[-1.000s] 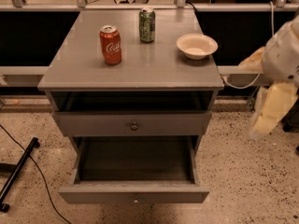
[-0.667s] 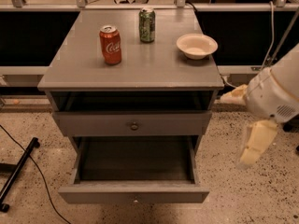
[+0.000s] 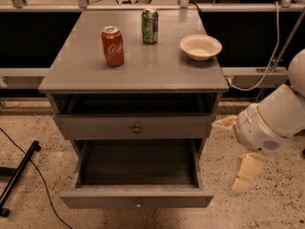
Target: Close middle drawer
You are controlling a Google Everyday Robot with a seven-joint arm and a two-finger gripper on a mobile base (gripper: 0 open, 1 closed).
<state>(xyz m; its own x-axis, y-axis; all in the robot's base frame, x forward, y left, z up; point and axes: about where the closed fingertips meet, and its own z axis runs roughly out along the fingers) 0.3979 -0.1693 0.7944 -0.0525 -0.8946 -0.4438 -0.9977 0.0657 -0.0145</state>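
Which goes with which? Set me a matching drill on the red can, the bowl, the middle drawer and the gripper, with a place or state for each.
Things:
1. red cola can
2. white bowl
3. middle drawer
4. gripper

Places or states:
A. pulled far out, nothing inside
B. to the right of the cabinet, apart from the drawer
C. on the cabinet top, right side
D. on the cabinet top, left of the green can

Pairs: 1-D, 2-C, 3-A, 4-B
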